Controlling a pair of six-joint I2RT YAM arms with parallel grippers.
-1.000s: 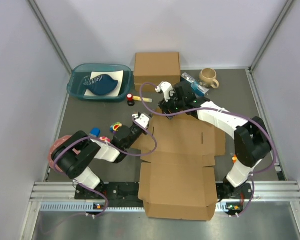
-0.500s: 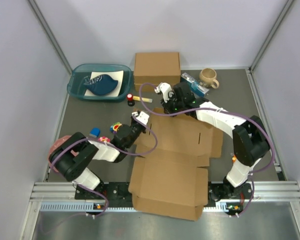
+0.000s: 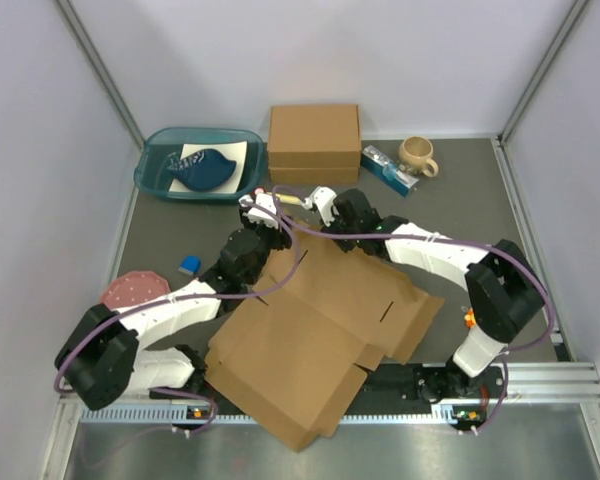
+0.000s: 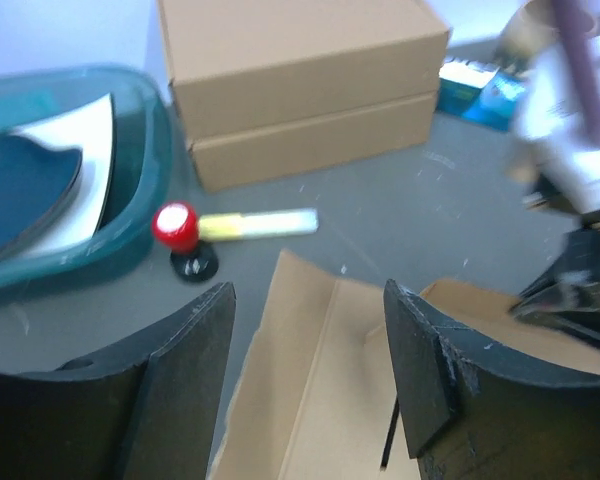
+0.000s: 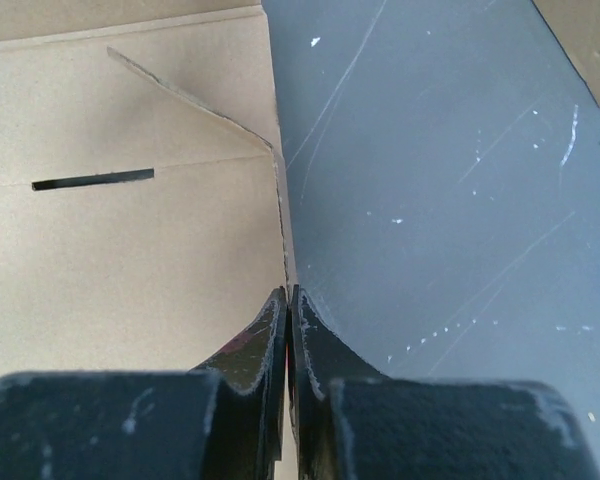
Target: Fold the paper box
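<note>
Beneath the left gripper [image 4: 310, 300], its two fingers [image 4: 180, 380] now spread wide after being shut, lies the far edge of the one paper box [image 3: 310, 325], a flat brown corrugated sheet with slits, swung askew since a second ago. Just right, the right gripper [image 5: 288, 295], open earlier, is pinched tight on that sheet's thin edge.

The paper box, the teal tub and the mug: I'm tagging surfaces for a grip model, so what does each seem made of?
Paper box: corrugated cardboard, matte brown, with raw die-cut edges and slits.
Teal tub: probably plastic, glossy and translucent. Its contents seem to show through the wall.
Mug: likely glazed ceramic, beige with a slight sheen, but too small to be sure.
</note>
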